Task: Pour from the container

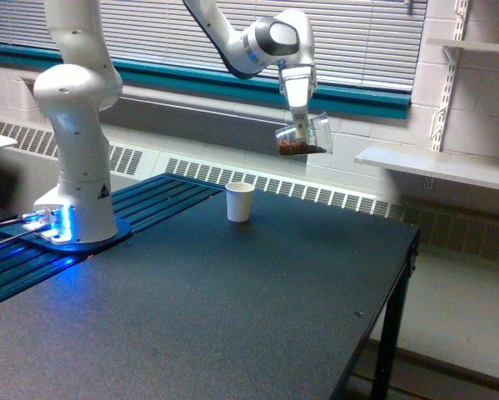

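Note:
My gripper [300, 125] hangs high above the far side of the black table [232, 300], shut on the clear plastic container [304, 137]. The container is tilted with its mouth toward the exterior view's right, and brown material lies in its lower part. A small white paper cup [240, 202] stands upright on the table, below the container and further toward the exterior view's left. Gripper and container are well above the cup, not touching it.
The arm's white base [76, 167] stands on a blue slatted platform [57, 250] at the exterior view's left, with a blue light glowing. A radiator grille and window blinds run behind the table. White shelves [436, 162] jut from the wall on the right. The table's right edge drops off.

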